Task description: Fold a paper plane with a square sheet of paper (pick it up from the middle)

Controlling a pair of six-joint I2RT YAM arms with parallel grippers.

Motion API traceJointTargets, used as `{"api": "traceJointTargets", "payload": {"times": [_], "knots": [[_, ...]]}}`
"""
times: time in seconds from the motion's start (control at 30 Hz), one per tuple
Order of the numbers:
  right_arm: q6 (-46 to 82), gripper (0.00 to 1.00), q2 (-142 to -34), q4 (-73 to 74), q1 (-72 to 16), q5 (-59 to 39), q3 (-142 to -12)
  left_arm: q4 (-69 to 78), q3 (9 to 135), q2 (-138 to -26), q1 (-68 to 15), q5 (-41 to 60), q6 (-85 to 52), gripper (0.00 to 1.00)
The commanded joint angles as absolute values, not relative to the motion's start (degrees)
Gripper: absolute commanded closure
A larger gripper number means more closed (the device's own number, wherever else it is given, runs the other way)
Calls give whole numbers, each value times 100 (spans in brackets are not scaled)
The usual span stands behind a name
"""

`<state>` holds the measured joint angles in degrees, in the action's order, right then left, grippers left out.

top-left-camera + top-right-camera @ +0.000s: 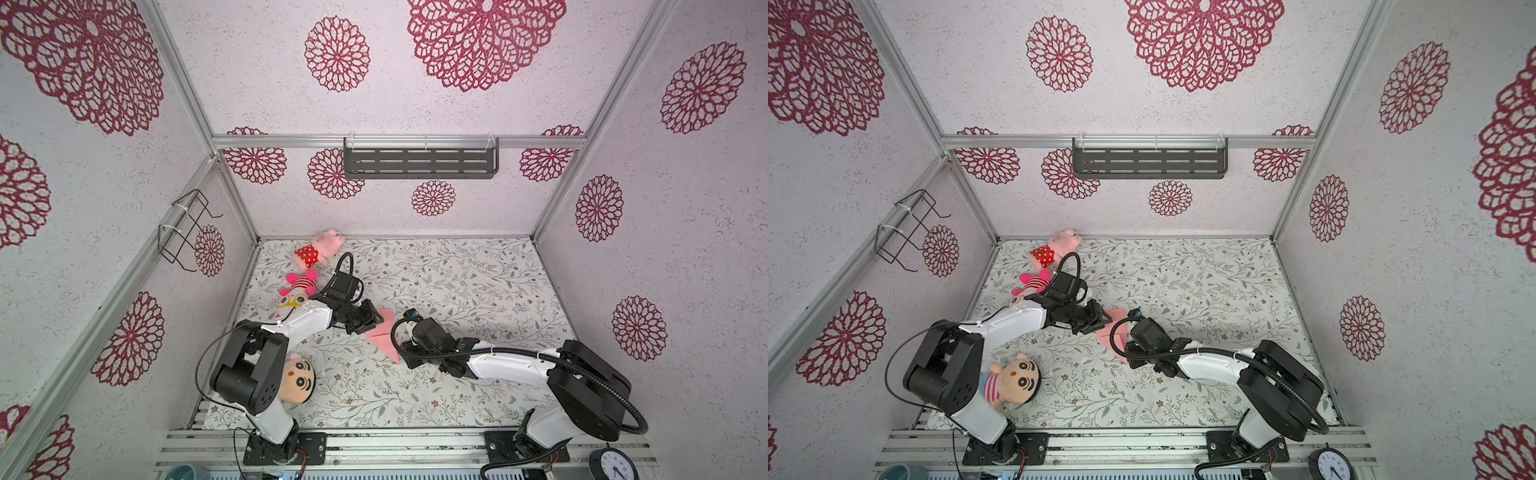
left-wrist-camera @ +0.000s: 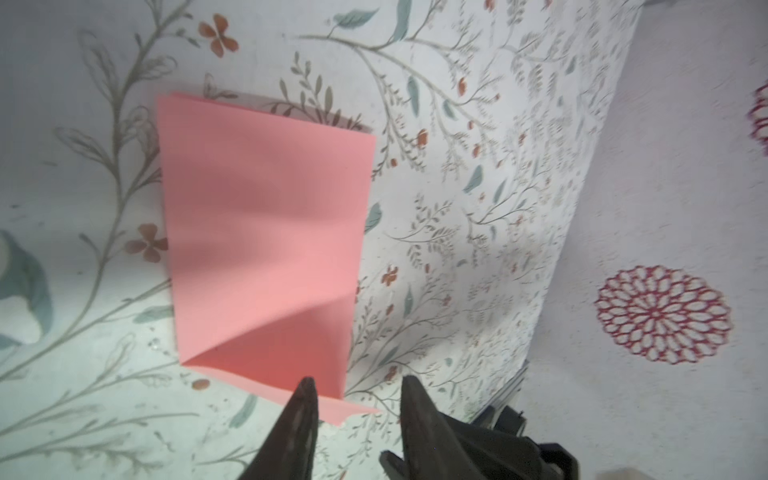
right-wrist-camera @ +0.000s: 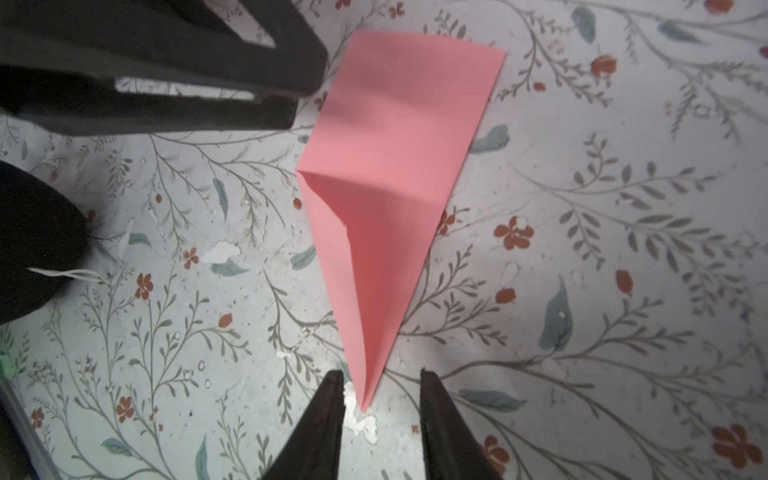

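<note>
Pink paper plane (image 3: 382,174) flat on the floral bench (image 1: 478,282) mid-scene, plain (no print or writing readable), left tool (image 2: 357,399) apart beside its wide end, right tool (image 3: 380,390) apart around its pointed tip, neither gripping, clock (image 1: 615,465) digits too small to read

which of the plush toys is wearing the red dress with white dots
The pink plush at the table's far left corner. The next one wears pink stripes; the big-headed doll lies by the left arm's base.
</note>
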<state>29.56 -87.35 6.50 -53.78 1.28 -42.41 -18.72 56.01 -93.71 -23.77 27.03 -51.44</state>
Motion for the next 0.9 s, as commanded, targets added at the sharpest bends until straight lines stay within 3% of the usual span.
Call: {"api": "traceJointTargets", "payload": {"times": [0.0, 0.13, 0.3, 0.67, 0.87], "knots": [[3141, 60, -8722, 1374, -5335, -23, -4342, -1539, 5193, -9063, -2276, 2481, -5300, 51], [3028, 54, -8832, 1705, -5300, -91, -4315, -1275, 4715, -8726, -2121, 2569, -5208, 40], [2805, 55, -9281, 1858, -5214, -141, -4486, -863, 4224, -8439, -2054, 2608, -4958, 26], [2858, 88, -9720, 2587, -5072, -272, -4469, 409, 3563, -8814, -2045, 3120, -5198, 28], [3044, 96, -9842, 2591, -4991, -308, -4408, 732, 3559, -9179, -2048, 3394, -5194, 31]]}}
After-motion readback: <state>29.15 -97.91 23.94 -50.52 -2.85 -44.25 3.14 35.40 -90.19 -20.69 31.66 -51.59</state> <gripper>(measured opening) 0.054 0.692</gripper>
